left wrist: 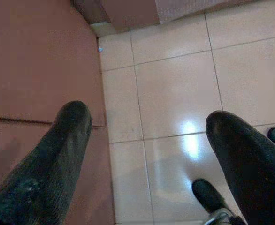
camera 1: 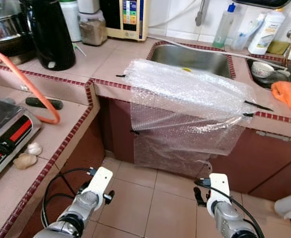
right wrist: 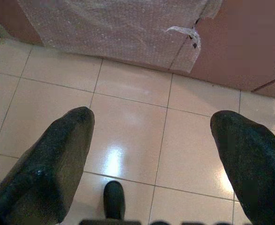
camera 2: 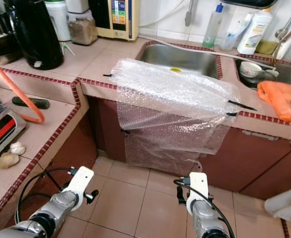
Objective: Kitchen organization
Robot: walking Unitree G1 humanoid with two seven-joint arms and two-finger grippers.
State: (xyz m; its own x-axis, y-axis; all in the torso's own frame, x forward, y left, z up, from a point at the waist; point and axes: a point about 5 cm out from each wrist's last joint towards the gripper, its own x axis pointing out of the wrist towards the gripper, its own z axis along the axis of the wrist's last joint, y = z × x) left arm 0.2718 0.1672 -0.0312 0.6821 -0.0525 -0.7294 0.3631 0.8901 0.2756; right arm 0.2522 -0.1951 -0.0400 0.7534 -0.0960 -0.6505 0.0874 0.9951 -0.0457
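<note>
A sheet of bubble wrap (camera 1: 185, 106) lies over the tiled counter edge in front of the steel sink (camera 1: 195, 59) and hangs down the cabinet front, held by black tape strips. An orange cloth (camera 1: 290, 96) rests on the counter at the right. A black kettle (camera 1: 48, 34) stands at the back left. Both silver arms hang low over the floor, the left arm (camera 1: 81, 203) beside the left counter and the right arm (camera 1: 220, 203) below the bubble wrap. My left gripper (left wrist: 147, 117) and right gripper (right wrist: 154, 119) are open, with only floor tiles between the fingers.
The counter forms an L: a stove (camera 1: 4, 134), garlic bulbs (camera 1: 29, 153), a dark green cucumber and an orange hose (camera 1: 34, 87) sit on the left leg. Bottles (camera 1: 267, 29) stand behind the sinks, and a bowl (camera 1: 262, 69) sits in the right basin. Beige floor tiles (camera 1: 150, 193) lie ahead.
</note>
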